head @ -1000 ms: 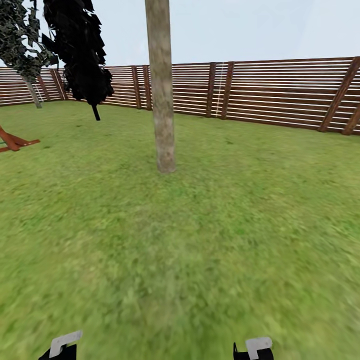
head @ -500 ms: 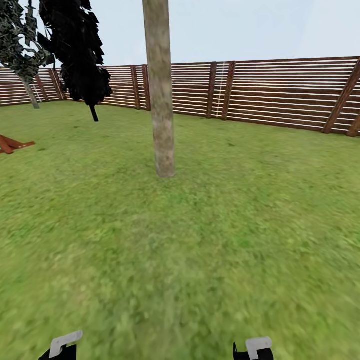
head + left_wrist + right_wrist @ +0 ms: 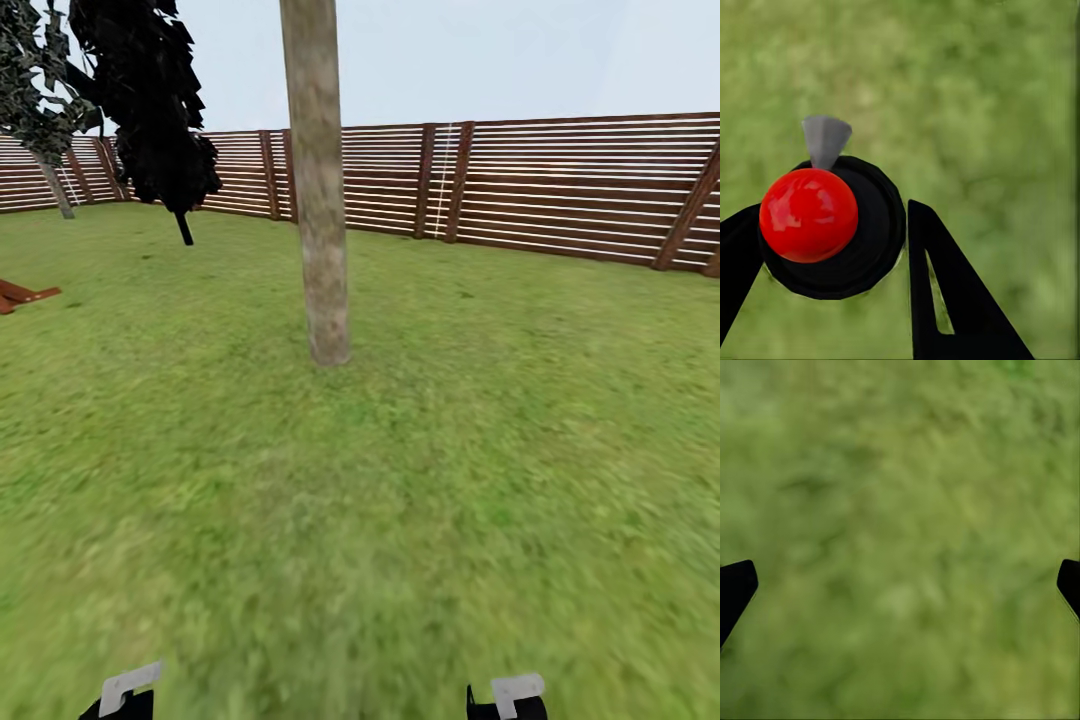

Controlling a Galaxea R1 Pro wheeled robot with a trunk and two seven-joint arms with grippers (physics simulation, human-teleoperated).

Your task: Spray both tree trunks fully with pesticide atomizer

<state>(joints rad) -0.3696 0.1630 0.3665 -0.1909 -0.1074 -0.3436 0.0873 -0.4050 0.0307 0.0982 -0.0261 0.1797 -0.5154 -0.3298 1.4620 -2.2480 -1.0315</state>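
Note:
The pesticide atomizer (image 3: pixel 821 225), a black body with a red round cap and a grey nozzle, sits between the black fingers of my left gripper (image 3: pixel 832 206), which is shut on it above the grass. My right gripper (image 3: pixel 904 581) is open, with only blurred grass between its fingertips. In the head view one tree trunk (image 3: pixel 320 200) rises thick and mottled grey-brown from the lawn straight ahead, a few metres off. No white specks of pesticide can be made out on the bark at this distance. Pale parts of both arms peek in at the lower edge of the head view.
A brown slatted fence (image 3: pixel 560 185) closes off the lawn behind the trunk. A slim dark-leaved tree (image 3: pixel 150 110) and a farther grey-stemmed tree (image 3: pixel 50 180) stand at the back left. A red-brown wooden object (image 3: pixel 20 295) lies at the left edge. Open grass (image 3: pixel 400 500) lies ahead.
The whole head view has shifted: the trunk looms slightly larger and its base sits lower, and the red-brown object has slid toward the left edge. The arms hold their places.

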